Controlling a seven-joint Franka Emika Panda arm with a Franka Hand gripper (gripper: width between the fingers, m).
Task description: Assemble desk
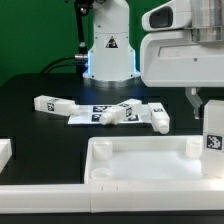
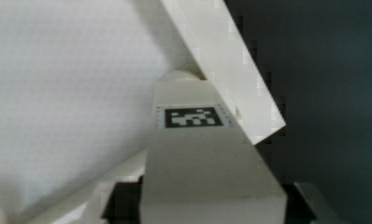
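The claw (image 2: 209, 200) straddles the upright leg (image 2: 197, 117) at the tabletop (image 1: 140, 160) corner on the exterior view's right, closure indiscernible; a skewed grip may topple it.

We find no words, brand names or numbers to read. A small dark warning triangle (image 1: 110, 45) stands on the white rounded robot base (image 1: 108, 62), upper centre of the exterior view. A black-and-white square tag (image 1: 213, 141) marks the white square-post plastic leg (image 1: 213, 122) at the right edge. The wrist view shows one such tag (image 2: 195, 116) too.
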